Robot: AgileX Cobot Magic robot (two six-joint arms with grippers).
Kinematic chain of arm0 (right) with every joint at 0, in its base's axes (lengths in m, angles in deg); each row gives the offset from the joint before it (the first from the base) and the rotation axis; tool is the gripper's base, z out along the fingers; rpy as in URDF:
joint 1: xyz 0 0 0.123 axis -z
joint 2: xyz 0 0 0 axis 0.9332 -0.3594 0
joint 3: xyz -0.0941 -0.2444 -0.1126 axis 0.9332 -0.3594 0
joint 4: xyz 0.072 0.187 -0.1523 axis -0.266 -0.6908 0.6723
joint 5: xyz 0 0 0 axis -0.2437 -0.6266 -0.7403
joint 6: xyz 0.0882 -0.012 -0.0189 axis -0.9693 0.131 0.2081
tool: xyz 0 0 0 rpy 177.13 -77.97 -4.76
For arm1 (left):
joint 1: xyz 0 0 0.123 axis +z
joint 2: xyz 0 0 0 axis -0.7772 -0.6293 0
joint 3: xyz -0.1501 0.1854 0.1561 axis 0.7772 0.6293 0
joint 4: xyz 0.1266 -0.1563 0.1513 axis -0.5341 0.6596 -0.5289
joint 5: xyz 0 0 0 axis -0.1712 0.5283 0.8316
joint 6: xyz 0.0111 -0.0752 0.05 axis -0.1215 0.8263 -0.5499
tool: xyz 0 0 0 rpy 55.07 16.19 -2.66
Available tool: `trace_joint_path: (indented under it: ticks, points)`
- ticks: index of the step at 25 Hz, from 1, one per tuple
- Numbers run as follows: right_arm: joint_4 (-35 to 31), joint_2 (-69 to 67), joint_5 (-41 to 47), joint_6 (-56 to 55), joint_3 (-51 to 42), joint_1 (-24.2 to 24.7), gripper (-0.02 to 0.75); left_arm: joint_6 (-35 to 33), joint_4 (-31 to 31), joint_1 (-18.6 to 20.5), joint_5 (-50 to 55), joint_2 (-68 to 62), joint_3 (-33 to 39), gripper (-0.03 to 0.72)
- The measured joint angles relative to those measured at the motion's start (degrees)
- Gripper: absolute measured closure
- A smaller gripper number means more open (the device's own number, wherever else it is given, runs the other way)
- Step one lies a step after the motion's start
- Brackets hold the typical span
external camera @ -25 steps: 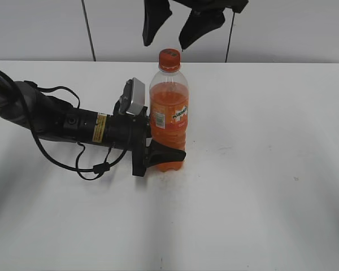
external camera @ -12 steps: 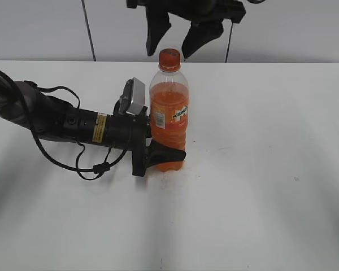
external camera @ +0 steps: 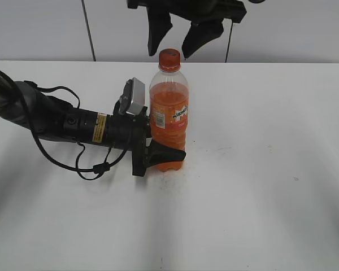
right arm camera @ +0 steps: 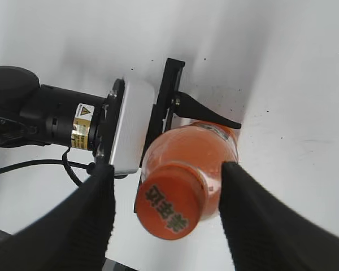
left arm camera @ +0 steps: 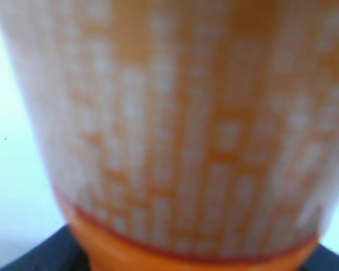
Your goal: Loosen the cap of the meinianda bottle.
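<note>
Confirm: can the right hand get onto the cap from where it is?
Probably yes. The right hand hangs open above the cap, a finger on either side, nothing between. The left hand grips the meinianda bottle low on its body, well below the neck.

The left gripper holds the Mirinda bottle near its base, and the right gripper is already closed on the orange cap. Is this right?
Not quite. The right gripper is open, its fingers apart on either side of the orange cap without touching it, as the right wrist view shows. The left gripper does hold the Mirinda bottle near its base.
</note>
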Motion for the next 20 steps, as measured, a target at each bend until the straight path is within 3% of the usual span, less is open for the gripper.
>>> trace_joint_path:
  ticks: [20]
  points:
    - [-1.5, 0.0, 0.0, 0.9, -1.2, -0.1, 0.332, 0.0, 0.0, 0.0, 0.0, 0.0, 0.0, 0.288]
